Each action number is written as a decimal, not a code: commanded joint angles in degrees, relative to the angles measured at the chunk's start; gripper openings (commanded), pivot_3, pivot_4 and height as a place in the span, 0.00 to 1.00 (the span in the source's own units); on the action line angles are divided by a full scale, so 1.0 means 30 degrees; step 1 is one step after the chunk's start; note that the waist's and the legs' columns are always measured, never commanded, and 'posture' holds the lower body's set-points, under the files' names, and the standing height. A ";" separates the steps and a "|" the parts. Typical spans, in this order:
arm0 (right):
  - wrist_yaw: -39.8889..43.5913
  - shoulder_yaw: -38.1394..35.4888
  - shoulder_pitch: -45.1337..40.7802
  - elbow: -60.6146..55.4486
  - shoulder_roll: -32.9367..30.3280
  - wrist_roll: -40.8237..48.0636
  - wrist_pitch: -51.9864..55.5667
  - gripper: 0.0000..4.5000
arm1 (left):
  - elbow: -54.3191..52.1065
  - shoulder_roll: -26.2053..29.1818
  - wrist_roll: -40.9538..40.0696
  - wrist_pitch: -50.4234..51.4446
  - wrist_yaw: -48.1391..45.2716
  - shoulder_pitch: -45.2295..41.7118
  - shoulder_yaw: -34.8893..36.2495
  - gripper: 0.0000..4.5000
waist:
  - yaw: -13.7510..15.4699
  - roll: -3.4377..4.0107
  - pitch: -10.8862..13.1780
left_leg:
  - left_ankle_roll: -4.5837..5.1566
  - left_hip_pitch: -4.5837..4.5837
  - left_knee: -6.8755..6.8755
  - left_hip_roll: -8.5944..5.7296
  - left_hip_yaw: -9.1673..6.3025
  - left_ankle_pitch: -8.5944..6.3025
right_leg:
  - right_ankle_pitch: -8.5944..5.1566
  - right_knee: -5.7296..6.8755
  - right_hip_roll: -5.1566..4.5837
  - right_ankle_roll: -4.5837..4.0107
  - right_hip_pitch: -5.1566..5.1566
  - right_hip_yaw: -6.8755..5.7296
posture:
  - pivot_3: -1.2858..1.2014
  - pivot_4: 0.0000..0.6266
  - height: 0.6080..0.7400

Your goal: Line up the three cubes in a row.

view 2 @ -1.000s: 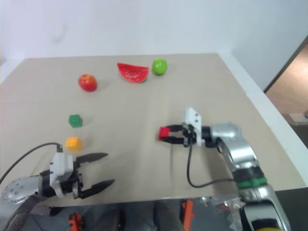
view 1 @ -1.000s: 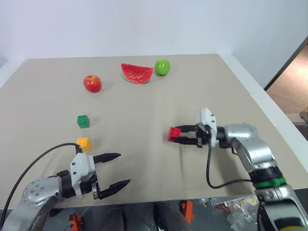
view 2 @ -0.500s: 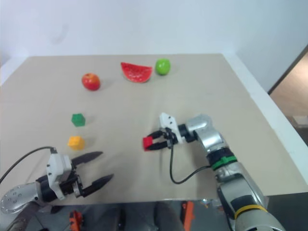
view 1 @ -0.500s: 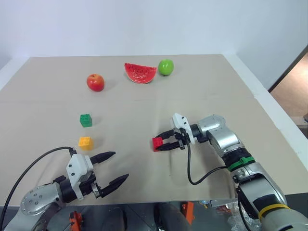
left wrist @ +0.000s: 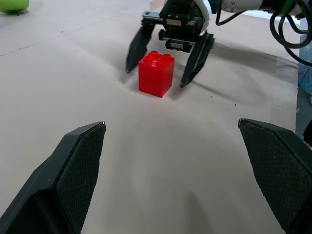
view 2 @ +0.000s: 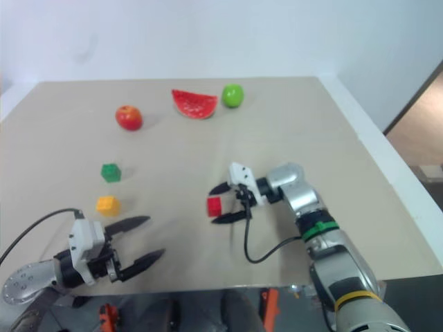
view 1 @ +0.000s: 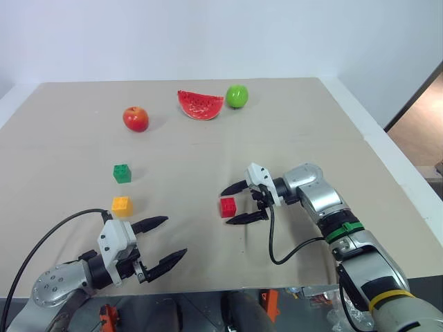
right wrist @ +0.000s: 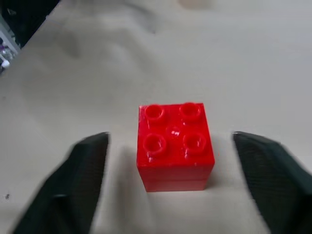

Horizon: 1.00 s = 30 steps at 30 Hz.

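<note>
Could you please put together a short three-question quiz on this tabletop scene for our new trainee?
1. True or false: the right gripper is clamped on the red cube.
2. Which cube lies nearest the left gripper?
A. green cube
B. yellow-orange cube
C. red cube
3. What lies between the red apple and the green apple?

Key:
1. False; its jaws stand open around it.
2. B
3. The watermelon slice.

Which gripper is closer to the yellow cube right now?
Left. The left gripper hovers just beside the yellow cube, open; the right gripper is farther off, open around the red cube.
</note>
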 commanded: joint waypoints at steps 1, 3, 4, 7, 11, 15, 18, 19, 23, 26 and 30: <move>0.0484 -0.1093 0.0249 -0.3197 -0.0771 0.1398 0.2047 0.99 | -0.0580 -0.0168 0.0028 -0.0139 0.0439 0.0324 0.0377 1.00 | 0.0004 0.0001 0.0000 | 0.0000 -0.0001 -0.0001 0.0000 -0.0001 0.0000 | 0.0000 0.0000 0.0000 0.0000 -0.0001 -0.0001 | 0.52 0.24 1.00; 0.0340 -0.1473 0.0616 -0.4911 -0.1218 0.2089 0.3198 0.99 | -0.0691 -0.0436 -0.0176 -0.0006 0.1049 0.0550 0.0836 1.00 | 0.0004 0.0001 0.0000 | 0.0000 -0.0007 -0.0005 0.0000 -0.0004 -0.0001 | -0.0002 -0.0001 -0.0001 0.0001 -0.0005 -0.0004 | 0.52 0.24 1.00; 0.0058 -0.1931 0.0777 -0.6222 -0.1499 0.2877 0.4366 0.99 | -0.0781 -0.0745 -0.0311 0.0057 0.1733 0.0666 0.1375 1.00 | 0.0004 0.0000 0.0000 | 0.0000 -0.0011 -0.0005 -0.0002 -0.0004 -0.0001 | -0.0002 -0.0002 -0.0004 0.0001 -0.0008 -0.0007 | 0.52 0.24 1.00; -0.0623 -0.2967 0.1214 -0.9255 -0.2205 0.4652 0.7032 0.99 | -0.0897 -0.1772 -0.0533 0.0404 0.4053 0.0405 0.2895 1.00 | 0.0012 0.0000 0.0001 | 0.0001 -0.0045 -0.0004 0.0001 -0.0008 -0.0002 | -0.0002 -0.0001 -0.0007 0.0003 -0.0039 -0.0002 | 0.52 0.24 1.00; -0.1595 -0.3789 0.2060 -1.1746 -0.2763 0.5890 0.8595 0.99 | -0.1198 -0.3534 -0.1335 0.1924 0.8226 -0.0548 0.4867 1.00 | 0.0011 -0.0018 -0.0010 | 0.0000 -0.0038 0.0004 0.0001 -0.0052 -0.0001 | 0.0005 0.0000 0.0002 0.0008 -0.0016 -0.0012 | 0.52 0.24 1.00; -0.2427 -0.3952 0.3072 -1.2531 -0.2759 0.5671 0.7834 0.99 | -0.1698 -0.4865 -0.1203 0.2707 1.0745 -0.0764 0.5354 1.00 | -0.0003 -0.0022 -0.0012 | 0.0000 -0.0016 0.0007 -0.0010 -0.0051 -0.0002 | 0.0004 -0.0005 0.0001 0.0010 0.0011 -0.0016 | 0.52 0.24 1.00; -0.2802 -0.3899 0.3293 -1.2356 -0.2684 0.5398 0.7198 0.99 | -0.0471 -0.4975 -0.1486 0.3607 1.2172 -0.2588 0.5965 1.00 | 0.0007 -0.0031 -0.0006 | -0.0002 -0.0028 0.0016 -0.0030 -0.0052 -0.0001 | 0.0011 -0.0007 -0.0013 0.0022 0.0012 -0.0014 | 0.52 0.24 1.00; -0.2840 -0.3859 0.3274 -1.2250 -0.2705 0.5350 0.7028 0.99 | 0.0137 -0.4709 -0.1647 0.3968 1.2406 -0.3369 0.6203 1.00 | 0.0011 -0.0032 -0.0005 | -0.0002 -0.0015 0.0023 -0.0037 -0.0060 0.0002 | 0.0019 -0.0001 -0.0001 0.0029 0.0019 -0.0026 | 0.52 0.24 1.00; -0.3074 -0.3754 0.3168 -1.1788 -0.2646 0.4929 0.6020 0.99 | 0.2454 -0.3329 -0.2983 0.5921 1.2554 -0.6187 0.7200 1.00 | 0.0009 -0.0038 -0.0003 | 0.0002 -0.0019 0.0033 -0.0037 -0.0137 0.0026 | 0.0032 0.0000 0.0053 0.0022 0.0048 -0.0046 | 0.52 0.24 1.00; -0.3311 -0.3818 0.3192 -1.1670 -0.2634 0.4829 0.5711 0.99 | 0.3650 -0.2003 -0.3998 0.8226 1.3005 -0.8530 0.7328 1.00 | 0.0000 -0.0049 0.0003 | 0.0000 -0.0037 0.0030 -0.0039 -0.0133 0.0025 | 0.0029 -0.0003 0.0050 0.0021 0.0041 -0.0039 | 0.52 0.24 1.00; -0.3733 -0.3871 0.3256 -1.1633 -0.2645 0.4750 0.5508 0.99 | 0.4493 -0.1242 -0.4067 1.1619 1.5553 -1.1037 0.7068 1.00 | 0.0010 -0.0056 0.0007 | -0.0002 -0.0080 0.0029 -0.0043 -0.0148 0.0023 | 0.0024 -0.0020 0.0037 0.0029 0.0026 -0.0053 | 0.52 0.24 1.00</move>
